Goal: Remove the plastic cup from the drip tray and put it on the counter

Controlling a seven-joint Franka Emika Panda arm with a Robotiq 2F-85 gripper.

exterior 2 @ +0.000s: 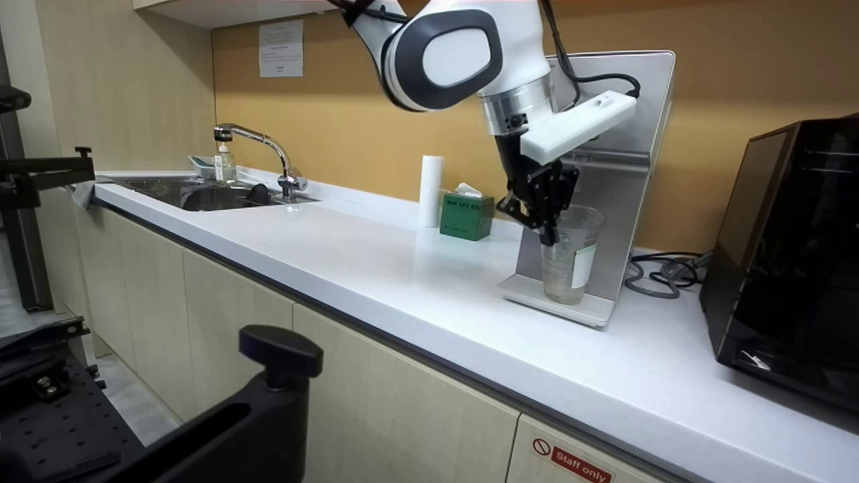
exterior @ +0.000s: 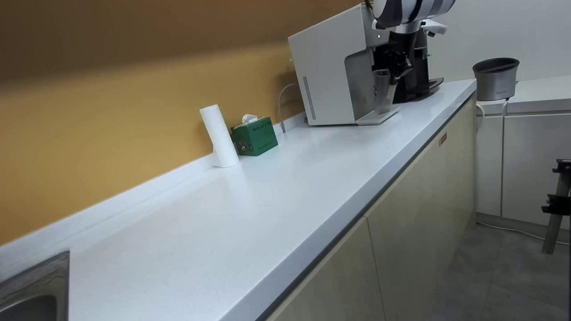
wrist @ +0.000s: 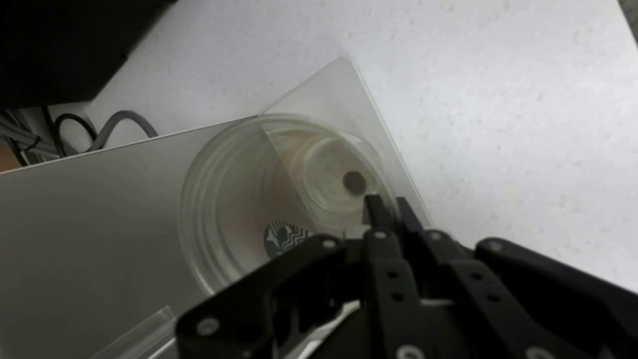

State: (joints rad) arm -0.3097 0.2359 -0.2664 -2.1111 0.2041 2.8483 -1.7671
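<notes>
Cup (exterior 2: 569, 258) of clear plastic, slightly tapered, on the drip tray (exterior 2: 525, 288) at the foot of the boxy white machine (exterior: 330, 80). Stands upright, wide mouth up and narrower base down, apparently touching the tray. Runs close to vertical along its long axis, parallel to the machine's upright edges in both exterior views. Bears a pale label (exterior 2: 583, 267), turned toward the right in an exterior view; shows also a round dark logo (wrist: 280, 238) in the wrist view, seen into from above, mouth toward the left and base farther right. On the left of the rim in an exterior view, the gripper (wrist: 390, 204), pointing down, fingers (wrist: 378, 213) nearly together: one inside the cup, one outside, thin side caught between. Cannot tell how hard the pinch. Above, at the upper left, the robot arm (exterior 2: 496, 54). Beneath it all, the counter (exterior 2: 376, 255). Farther left along it in both exterior views, near the ochre wall (exterior 2: 376, 134), the green tissue box (exterior 2: 466, 216) and, just beside it to the left, the white paper roll (exterior 2: 431, 191), both well apart from the cup. At the far left in an exterior view, the steel sink (exterior 2: 154, 189) and its tap (exterior 2: 292, 182). To the right, the black box-shaped appliance (exterior 2: 785, 255).
</notes>
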